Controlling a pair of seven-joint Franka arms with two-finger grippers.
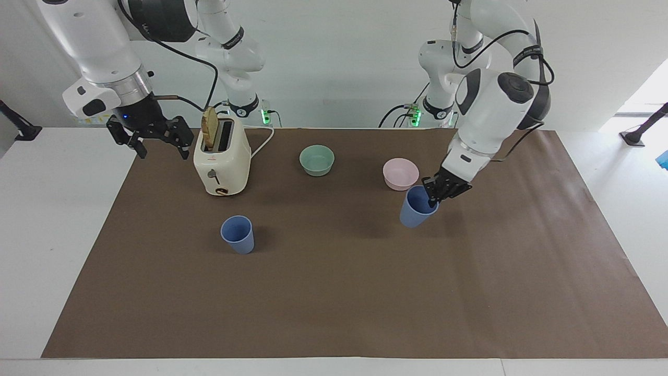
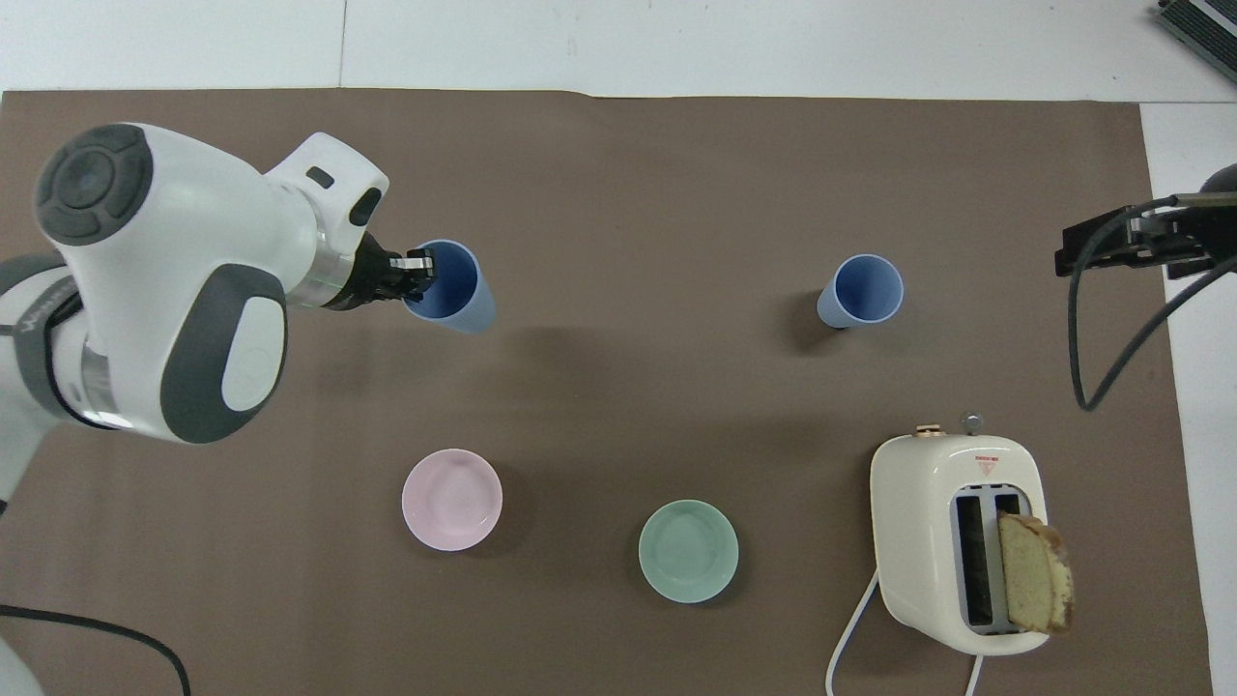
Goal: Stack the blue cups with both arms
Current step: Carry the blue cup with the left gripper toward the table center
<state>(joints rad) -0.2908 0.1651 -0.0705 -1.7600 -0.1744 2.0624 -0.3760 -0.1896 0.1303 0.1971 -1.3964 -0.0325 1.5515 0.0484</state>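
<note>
My left gripper (image 1: 432, 197) is shut on the rim of one blue cup (image 1: 415, 210), one finger inside it. It holds the cup tilted in the air over the brown mat (image 1: 334, 292), close to the pink bowl (image 1: 400, 173). In the overhead view this gripper (image 2: 417, 274) and its cup (image 2: 456, 292) show the same. The other blue cup (image 1: 237, 234) stands upright on the mat, farther from the robots than the toaster (image 1: 222, 162); it also shows in the overhead view (image 2: 862, 290). My right gripper (image 1: 159, 146) is open and empty, waiting in the air beside the toaster over the mat's edge.
The cream toaster (image 2: 957, 541) holds a slice of bread (image 2: 1034, 580) sticking up, and its cord trails toward the robots. A pale green bowl (image 2: 688, 551) and the pink bowl (image 2: 451, 499) sit on the mat nearer to the robots than the cups.
</note>
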